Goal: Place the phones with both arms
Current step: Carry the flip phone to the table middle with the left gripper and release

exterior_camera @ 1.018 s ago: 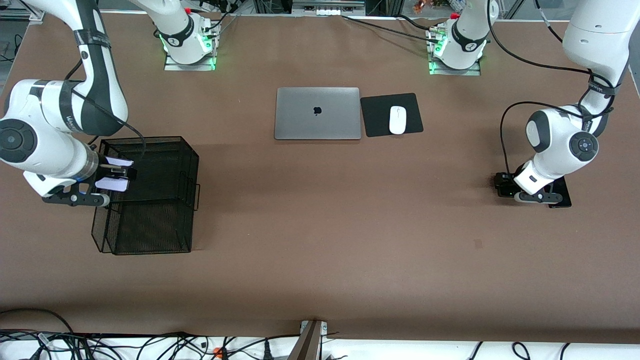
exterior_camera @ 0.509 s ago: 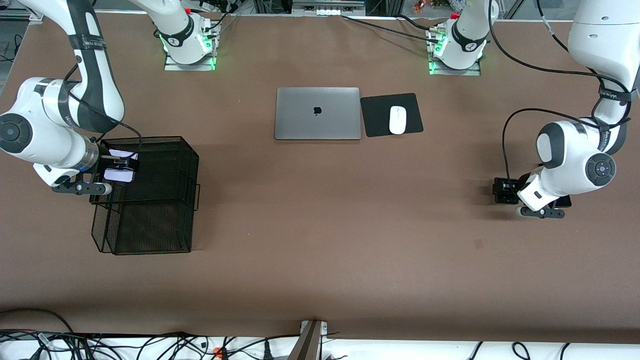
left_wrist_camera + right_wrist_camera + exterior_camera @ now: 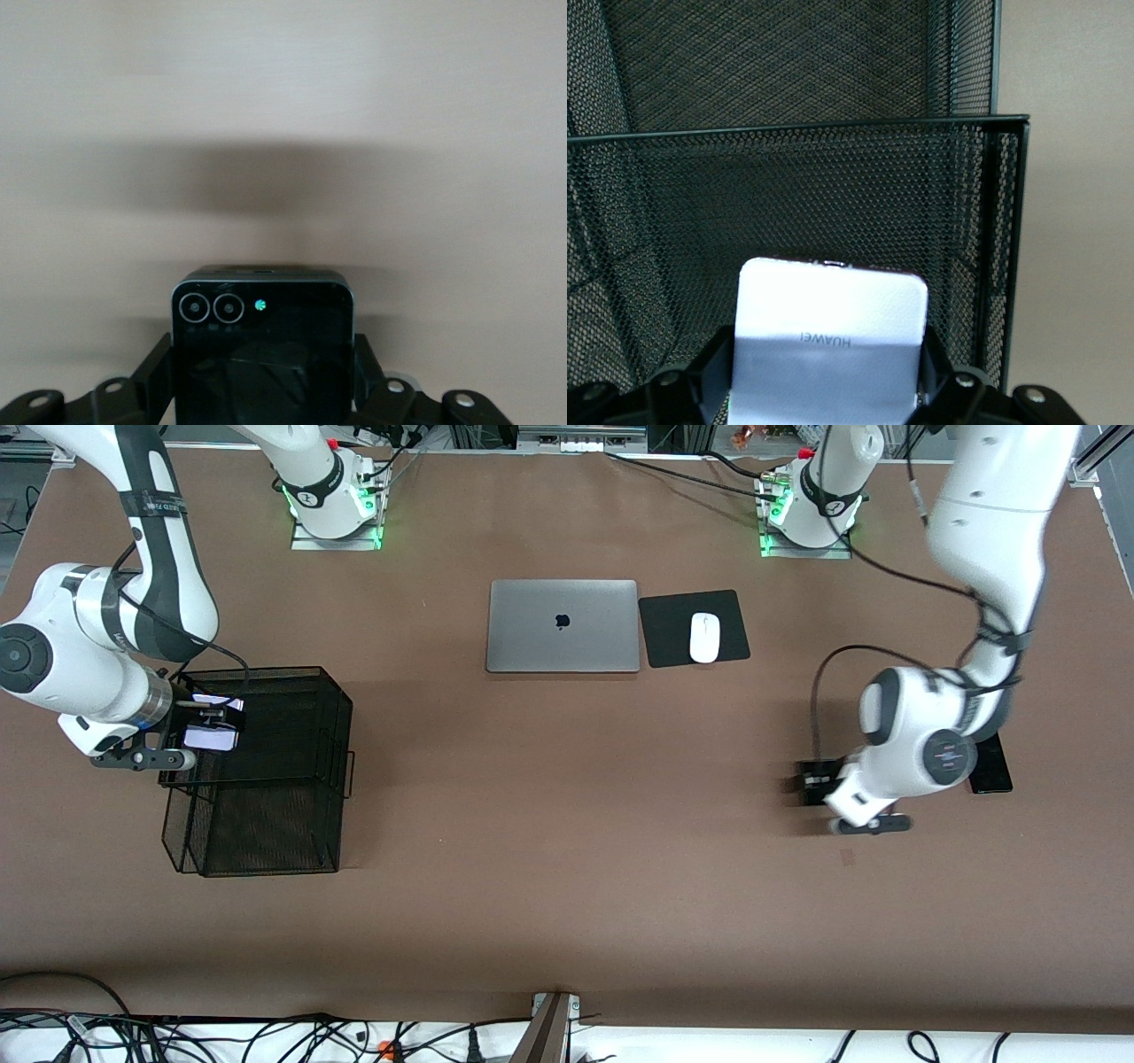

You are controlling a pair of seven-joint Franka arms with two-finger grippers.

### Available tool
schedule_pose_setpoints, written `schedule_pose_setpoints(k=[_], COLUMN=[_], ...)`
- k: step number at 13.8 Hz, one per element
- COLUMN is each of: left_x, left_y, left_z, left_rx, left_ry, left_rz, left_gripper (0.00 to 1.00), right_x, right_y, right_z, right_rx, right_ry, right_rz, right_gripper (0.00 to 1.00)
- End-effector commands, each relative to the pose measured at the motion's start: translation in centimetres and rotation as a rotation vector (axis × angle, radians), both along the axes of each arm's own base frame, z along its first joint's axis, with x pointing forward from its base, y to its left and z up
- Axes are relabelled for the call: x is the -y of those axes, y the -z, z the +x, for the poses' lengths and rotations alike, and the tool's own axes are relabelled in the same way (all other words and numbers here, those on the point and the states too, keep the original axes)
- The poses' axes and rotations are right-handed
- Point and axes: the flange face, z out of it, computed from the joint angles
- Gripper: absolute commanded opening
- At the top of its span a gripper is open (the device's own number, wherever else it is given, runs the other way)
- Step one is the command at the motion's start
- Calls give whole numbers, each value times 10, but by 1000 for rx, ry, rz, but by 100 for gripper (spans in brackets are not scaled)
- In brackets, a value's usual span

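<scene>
Right gripper (image 3: 213,726) is clamped on the pale-lilac phone (image 3: 213,737), holding it over the black mesh basket (image 3: 266,779) at the right arm's end of the table. Since half a second ago it has barely shifted; a second ago it sat slightly lower in the front view, so the phone has edged toward the basket's upper rim. In the right wrist view the lilac phone (image 3: 831,345) sits between the fingers with mesh walls (image 3: 788,195) around it.

Left gripper (image 3: 819,779) is closed on the small squarish black phone (image 3: 813,781), carried in the air over bare table. A second ago this gripper was down at the long slim black slab (image 3: 990,766); now it has swung away toward roughly the nine o'clock direction from the slab, which lies on the table partly hidden by the left arm's wrist. The left wrist view shows the black phone (image 3: 261,354), twin lenses up, gripped at both sides above plain tabletop (image 3: 283,106).

Silver laptop (image 3: 563,626), mouse pad (image 3: 664,631) and white mouse (image 3: 704,638) lie unchanged between the two bases.
</scene>
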Motion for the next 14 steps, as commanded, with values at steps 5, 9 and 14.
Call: schedule_pose_setpoints(k=[5, 9, 14], left_x=[154, 228, 356], left_y=[-20, -32, -43], left_z=[10, -3, -38], left_rx=[33, 51, 83], left_ry=[-230, -317, -321], left_rz=[-30, -38, -93], left_gripper=[0, 0, 0], right_x=[-1, -2, -8], right_y=[-10, -14, -33], right_z=[4, 6, 17], right_rx=[47, 55, 97], right_ry=[-4, -7, -19], right_rz=[30, 29, 28], right_gripper=[90, 99, 100])
